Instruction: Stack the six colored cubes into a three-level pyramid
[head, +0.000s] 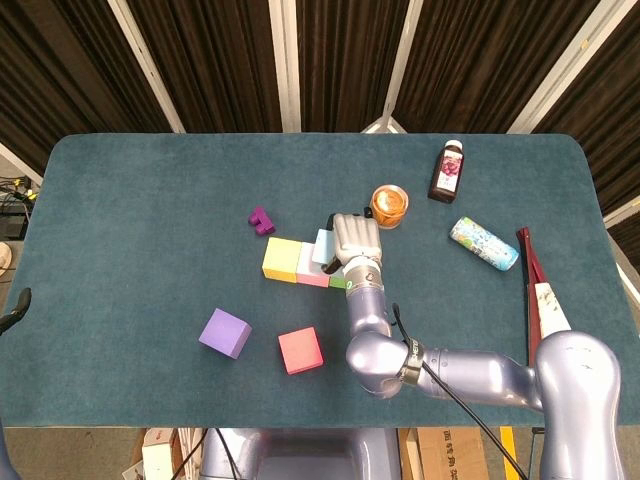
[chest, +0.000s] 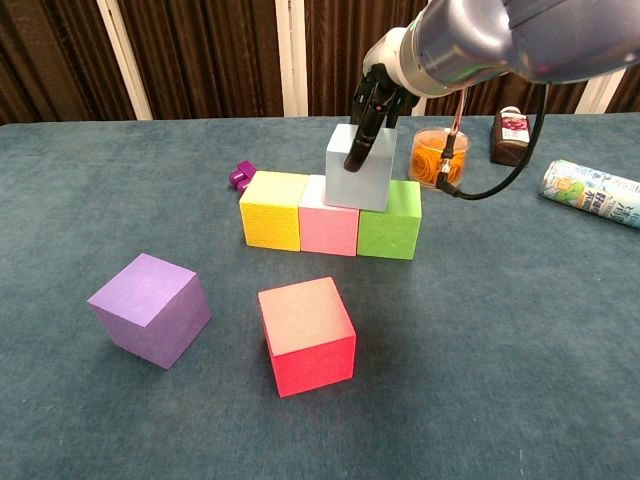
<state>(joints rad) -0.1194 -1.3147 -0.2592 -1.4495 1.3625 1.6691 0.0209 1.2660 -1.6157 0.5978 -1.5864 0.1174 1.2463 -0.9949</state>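
On the teal surface (chest: 520, 330), the right hand (chest: 378, 92) grips the pale blue cube (chest: 360, 168) sitting atop the pink cube (chest: 329, 228) and green cube (chest: 390, 232); the yellow cube (chest: 272, 210) touches the pink one's left. Nearer lie the purple cube (chest: 150, 308) and red cube (chest: 306, 334), apart.

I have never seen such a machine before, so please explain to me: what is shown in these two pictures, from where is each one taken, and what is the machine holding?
This is a two-armed robot with finger hands at a table. The head view looks down from above; the chest view looks forward, low over the table. Only the right hand shows. It grips a light blue cube resting on a row of a yellow cube, a pink cube and a green cube. A purple cube and a red cube lie loose in front. Behind are a small purple block, an orange jar, a dark bottle and a lying can.
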